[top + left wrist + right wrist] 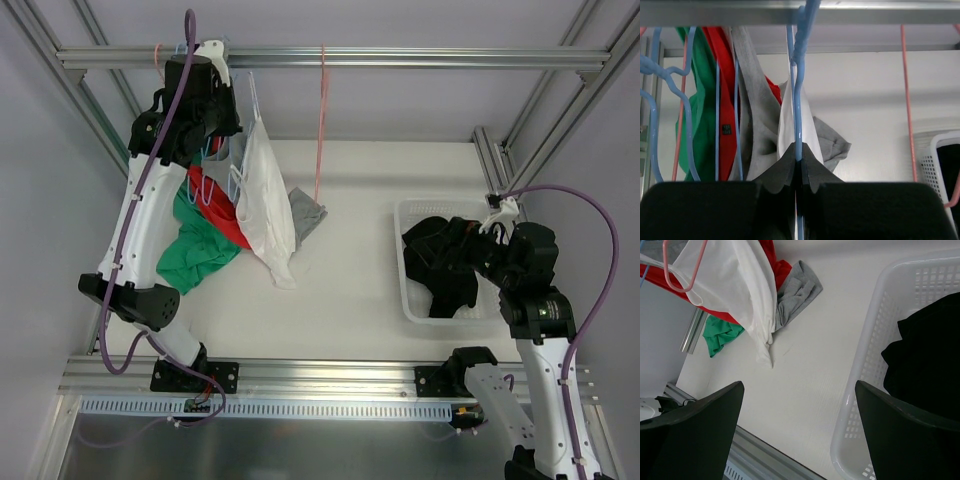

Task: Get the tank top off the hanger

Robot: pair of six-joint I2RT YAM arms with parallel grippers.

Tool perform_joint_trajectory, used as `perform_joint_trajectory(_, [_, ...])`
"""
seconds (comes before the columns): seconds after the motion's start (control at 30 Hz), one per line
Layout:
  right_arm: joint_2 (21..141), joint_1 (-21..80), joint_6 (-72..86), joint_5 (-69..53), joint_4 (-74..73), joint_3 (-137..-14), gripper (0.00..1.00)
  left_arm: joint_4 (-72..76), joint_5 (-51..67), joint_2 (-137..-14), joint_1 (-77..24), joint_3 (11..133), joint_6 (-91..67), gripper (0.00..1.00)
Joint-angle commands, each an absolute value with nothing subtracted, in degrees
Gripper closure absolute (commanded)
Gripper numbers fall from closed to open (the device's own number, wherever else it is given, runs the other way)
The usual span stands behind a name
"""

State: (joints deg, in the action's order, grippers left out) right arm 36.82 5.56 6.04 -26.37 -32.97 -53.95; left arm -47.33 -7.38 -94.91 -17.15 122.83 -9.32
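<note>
A white tank top (265, 205) hangs on a blue hanger (250, 105) from the top rail (400, 57), its lower end trailing on the table. My left gripper (232, 118) is up at the rail. In the left wrist view it (799, 160) is shut on the blue hanger's wire (798, 100), with the white tank top (787, 120) just behind. My right gripper (455, 240) is open and empty over the basket's left side. In the right wrist view it (800, 410) hangs above the basket's left edge, far from the tank top (740, 285).
Green (195, 250), red (215, 210) and grey (305, 215) garments hang or lie beside the tank top. An empty pink hanger (321, 110) hangs from the rail. A white basket (410, 300) at the right holds black clothes (925, 355). Frame posts stand around the table.
</note>
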Motion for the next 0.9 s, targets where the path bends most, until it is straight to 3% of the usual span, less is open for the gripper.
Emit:
perform_joint_trajectory(0.0, [36.74, 6.15, 7.12, -28.21, -29.97, -54.23, 0.01, -46.06, -3.26, -93.60, -16.79, 128.58, -10.63, 1.00])
perform_joint_trajectory(0.17, [36.56, 6.24, 7.56, -28.56, -29.36, -54.05, 0.01, -45.88, -0.97, -93.69, -16.79, 132.27, -11.77, 1.00])
perform_joint_trajectory(0.33, [36.91, 6.42, 7.65, -32.16, -27.78, -54.23, 0.01, -45.53, 2.37, -87.99, -16.87, 126.84, -13.71, 1.00])
perform_joint_trajectory(0.53, [37.44, 6.68, 8.35, -37.70, -24.35, -53.18, 0.01, -38.60, 5.36, -77.63, -16.87, 110.69, -14.33, 1.00])
perform_joint_trajectory(0.7, [37.18, 6.94, 9.23, -37.79, -23.03, -52.03, 0.00, -37.79, 9.21, -73.15, -16.96, 106.27, -15.55, 1.00])
perform_joint_trajectory(0.87, [37.35, 8.87, 11.16, -41.48, -17.17, -49.41, 0.01, -37.62, 13.62, -61.46, -17.75, 89.24, -17.66, 1.00])
